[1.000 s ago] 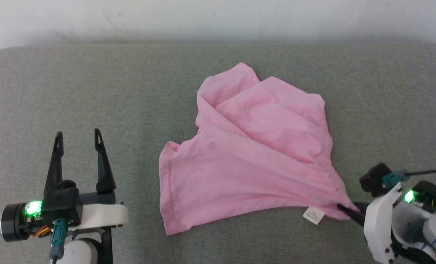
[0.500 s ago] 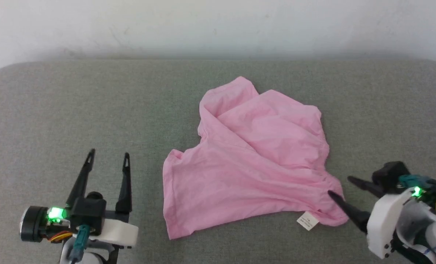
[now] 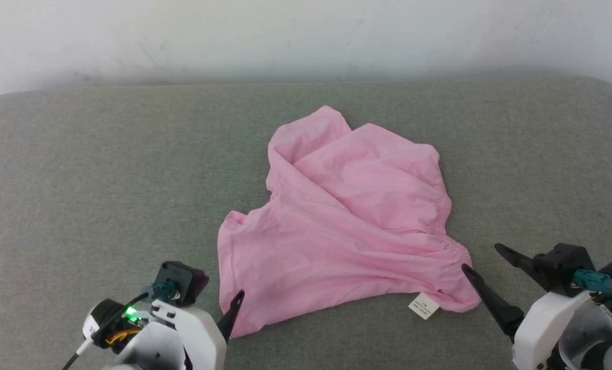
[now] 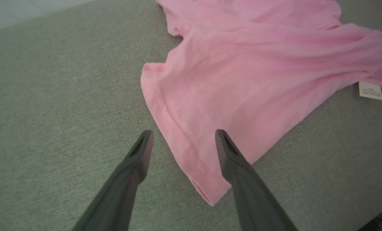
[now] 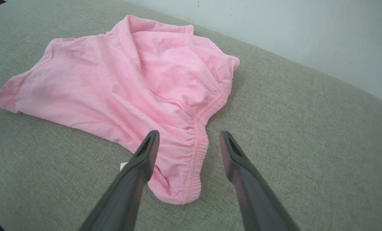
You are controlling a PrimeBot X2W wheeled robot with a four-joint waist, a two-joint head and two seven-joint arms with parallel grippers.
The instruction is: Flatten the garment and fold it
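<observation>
garment [image 3: 347,226] is lying in the middle of the pad [image 3: 79,154], wall [image 3: 306,36] behind | its label [image 3: 423,306] is sticking out at the near right corner | we are holding our left gripper [image 4: 183,133] over the near left corner | we are holding our right gripper [image 3: 480,257] over the near right corner

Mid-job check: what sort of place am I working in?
Probably indoors, at a padded bench or sofa-like top: grey fabric surface with rounded corners, plain white wall behind it, pink garment lying on it.
</observation>
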